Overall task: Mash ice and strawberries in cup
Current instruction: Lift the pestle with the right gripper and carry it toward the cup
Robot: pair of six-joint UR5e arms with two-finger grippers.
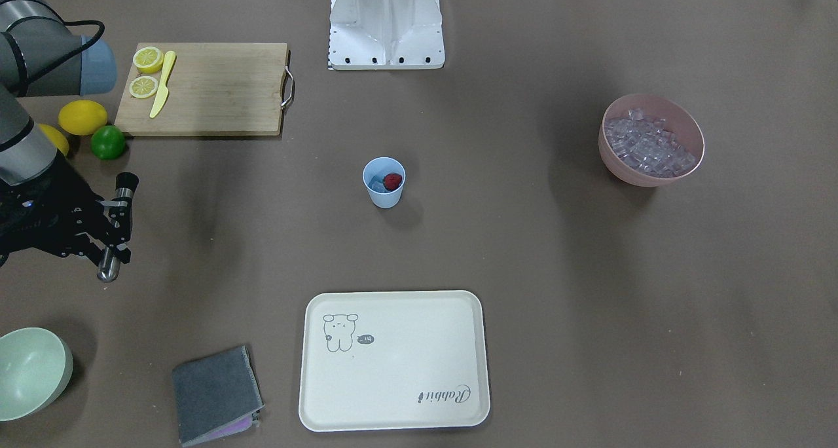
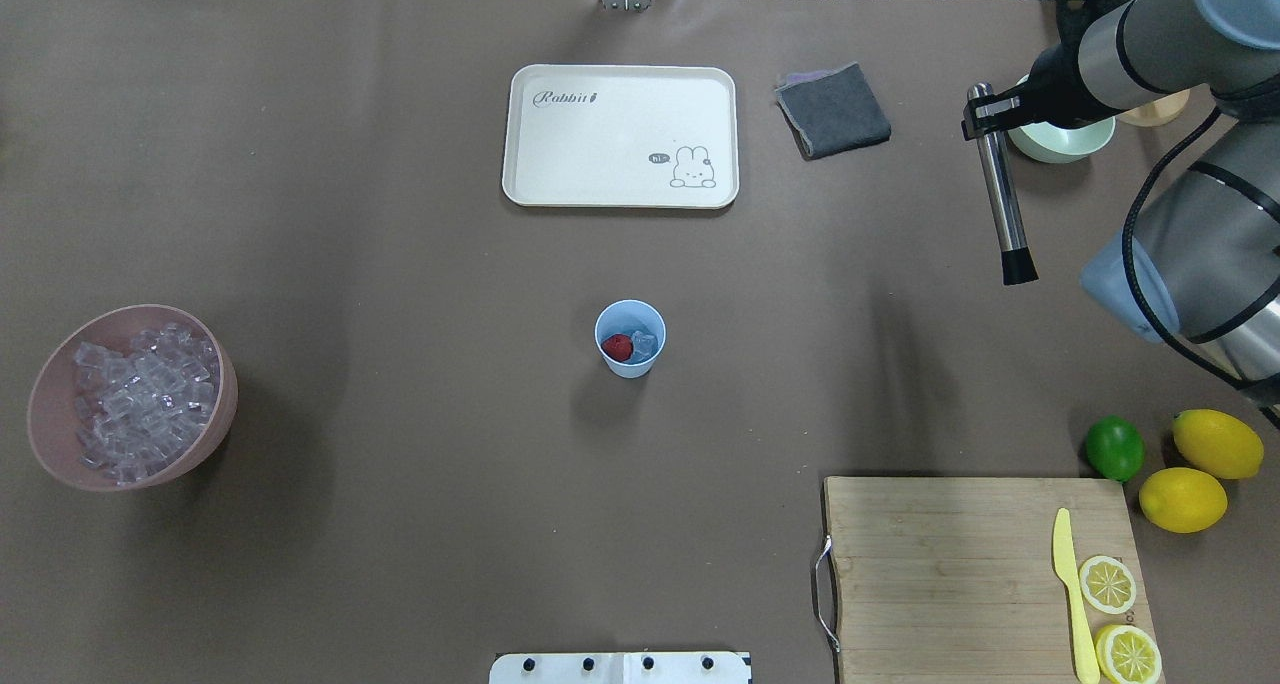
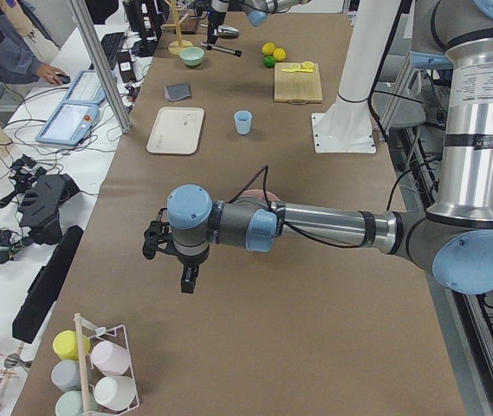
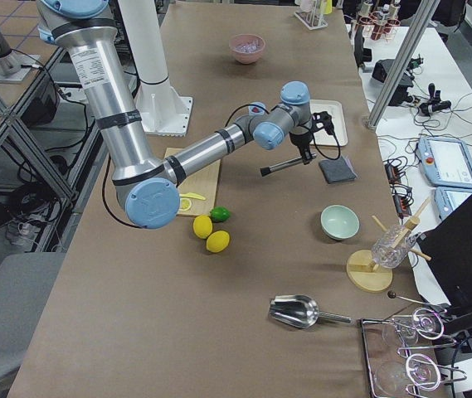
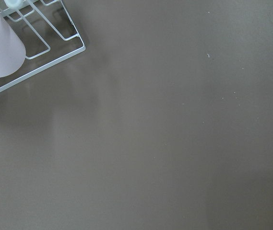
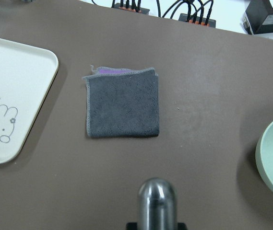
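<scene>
Mashing looks not yet begun: the right gripper (image 2: 983, 116), clamped on a black-tipped steel muddler (image 2: 1001, 209), should next carry it over the small light-blue plastic cup (image 2: 630, 337).

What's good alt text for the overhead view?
A light-blue cup holding a strawberry and ice stands mid-table. The right gripper, at upper right, grips a metal muddler well away from it. A pink bowl sits far left.
</scene>
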